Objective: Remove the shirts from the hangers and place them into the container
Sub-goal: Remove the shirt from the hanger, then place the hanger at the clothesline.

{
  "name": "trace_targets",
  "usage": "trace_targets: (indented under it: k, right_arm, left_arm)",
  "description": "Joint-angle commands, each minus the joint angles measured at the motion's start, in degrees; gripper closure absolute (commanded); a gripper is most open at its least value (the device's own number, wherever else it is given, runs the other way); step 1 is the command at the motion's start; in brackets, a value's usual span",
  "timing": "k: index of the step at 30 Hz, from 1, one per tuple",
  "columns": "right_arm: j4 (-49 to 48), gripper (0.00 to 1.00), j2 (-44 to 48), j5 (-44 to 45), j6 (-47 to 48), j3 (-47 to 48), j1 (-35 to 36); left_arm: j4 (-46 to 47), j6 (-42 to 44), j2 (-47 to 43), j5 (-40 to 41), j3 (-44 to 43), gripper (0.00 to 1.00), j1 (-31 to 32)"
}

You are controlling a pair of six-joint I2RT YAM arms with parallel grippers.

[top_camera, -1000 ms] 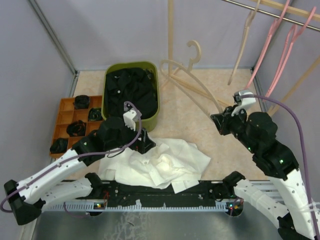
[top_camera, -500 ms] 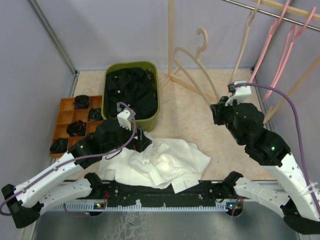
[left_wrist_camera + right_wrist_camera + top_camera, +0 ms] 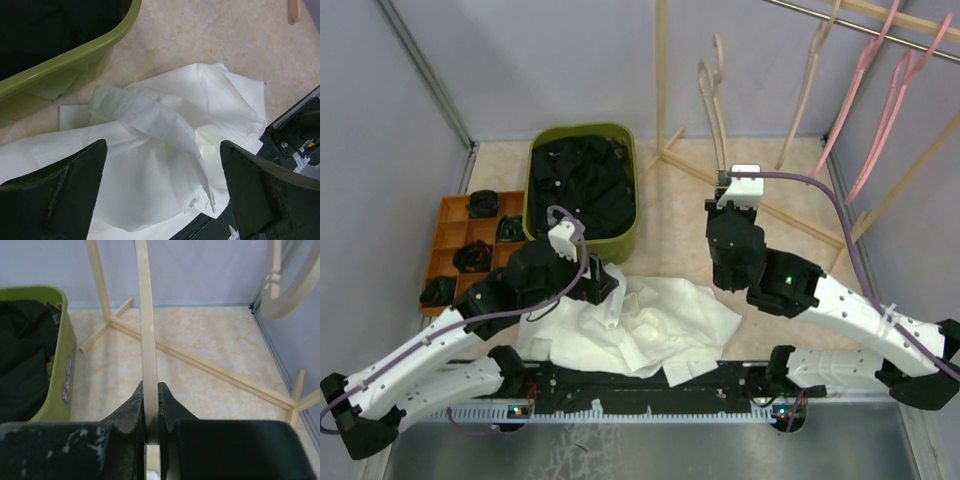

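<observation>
From above, an orange tray (image 3: 455,205) sat left of the green tub (image 3: 633,210), which held a black shirt (image 3: 582,180); pink hangers (image 3: 865,70) hung at the back. At the left wrist, the left pincer (image 3: 162,195) stood wide over the crumpled white shirt (image 3: 150,150), just beside the tub. At the right wrist, the right pincer (image 3: 151,405) was clamped on a beige hanger (image 3: 146,330); the tub's label (image 3: 65,385) was too blurred to read.

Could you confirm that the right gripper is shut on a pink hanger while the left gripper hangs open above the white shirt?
Not quite: the hanger in the right gripper is beige, not pink, as the right wrist view shows. The left gripper is open above the white shirt.
</observation>
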State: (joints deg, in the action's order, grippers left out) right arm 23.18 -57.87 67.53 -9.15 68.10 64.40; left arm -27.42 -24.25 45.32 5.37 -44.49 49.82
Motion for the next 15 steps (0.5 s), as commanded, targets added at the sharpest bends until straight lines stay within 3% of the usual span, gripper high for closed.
trace_targets:
  k: [1,9,15]
  right_arm:
    - [-9.58,1.0,-0.01,9.32,-1.68,-0.17,0.46]
    - [-12.15,1.0,-0.95,8.47,-2.59,-0.98,-0.58]
    - [-6.18,1.0,-2.51,5.26,-9.28,2.44,-5.35]
  left_arm:
    - [-0.44,-0.68,-2.1,2.57,-0.47,0.01,-0.03]
    - [-0.69,-1.35,-1.72,2.46,-0.82,0.01,-0.08]
    - [-0.49,-1.77,-1.71,2.26,-0.34,0.01,-0.06]
